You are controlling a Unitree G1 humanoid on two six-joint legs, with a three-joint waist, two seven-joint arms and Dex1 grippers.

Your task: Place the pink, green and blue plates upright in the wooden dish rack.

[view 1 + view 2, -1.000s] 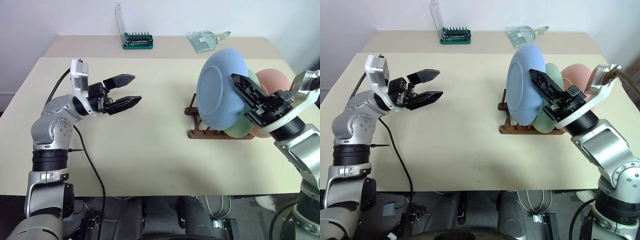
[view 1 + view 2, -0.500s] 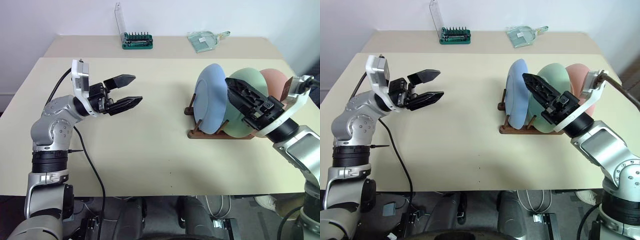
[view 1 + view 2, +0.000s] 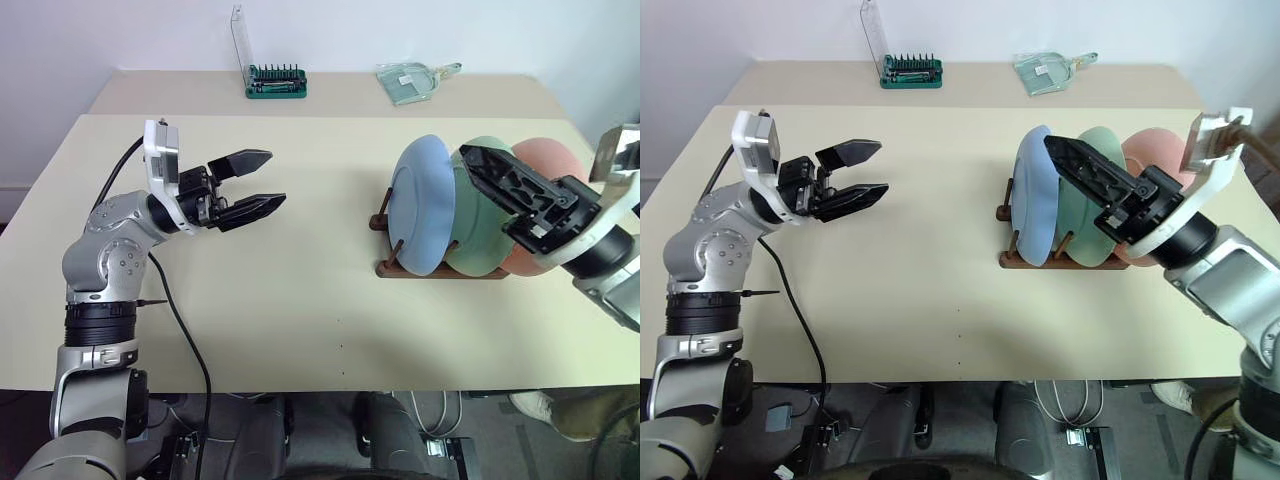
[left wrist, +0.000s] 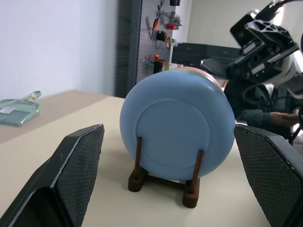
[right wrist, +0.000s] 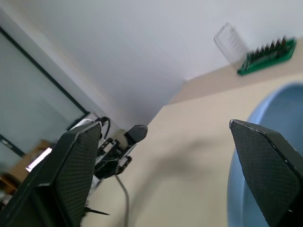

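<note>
The right end effector (image 3: 1080,165) hangs above the counter (image 3: 300,290) at about three o'clock in the head camera's view, its two black fingers spread wide and clamped on nothing; the fingers reach across in front of the upper part of the green plate (image 3: 478,235), and whether they touch it cannot be told. The left end effector (image 3: 250,183) hovers over the counter at about nine o'clock, its fingers also apart and empty, pointing across toward the plates and well apart from them. The wooden dish rack (image 3: 400,262), dark brown with thin slanted pegs, sits on the counter at about three o'clock. Three plates stand upright in it, one behind another: the blue plate (image 3: 418,215) nearest the centre of the counter, the green plate in the middle, and the pink plate (image 3: 545,160) farthest toward the three o'clock edge. In the left wrist view the blue plate's underside faces the camera, propped between two pegs of the rack, with a sliver of pink showing over its top rim. At twelve o'clock, on a second surface behind the counter, stand a green screwdriver bit set (image 3: 275,80) with its clear lid raised and, a little toward one o'clock, a clear plastic dustpan (image 3: 410,78).
</note>
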